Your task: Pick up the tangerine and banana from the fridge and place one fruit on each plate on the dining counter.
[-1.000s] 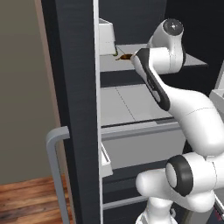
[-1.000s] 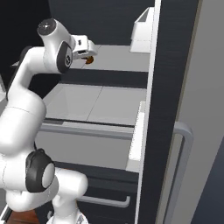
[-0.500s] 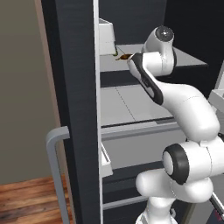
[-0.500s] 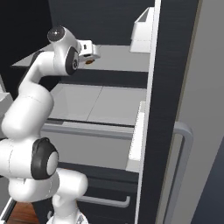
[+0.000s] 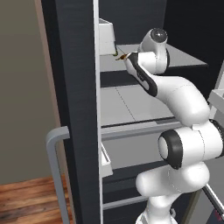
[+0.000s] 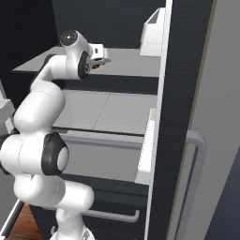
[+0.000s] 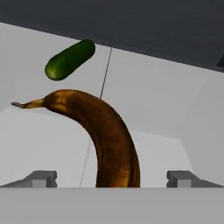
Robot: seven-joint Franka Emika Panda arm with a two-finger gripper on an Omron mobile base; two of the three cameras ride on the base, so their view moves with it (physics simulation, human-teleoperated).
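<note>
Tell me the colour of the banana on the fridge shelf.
Dark brown with orange patches; the banana shows best in the hand view.

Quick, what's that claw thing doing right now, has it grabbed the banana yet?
Gripper: open, holding nothing yet; the banana lies between its two spread fingertips on the fridge shelf.

Rendered, flat, even light. The fridge [image 5: 74, 87] interior is dim and dark behind pale shelves. Soft blur throughout; faint shadow beneath the banana [image 7: 105, 140].
</note>
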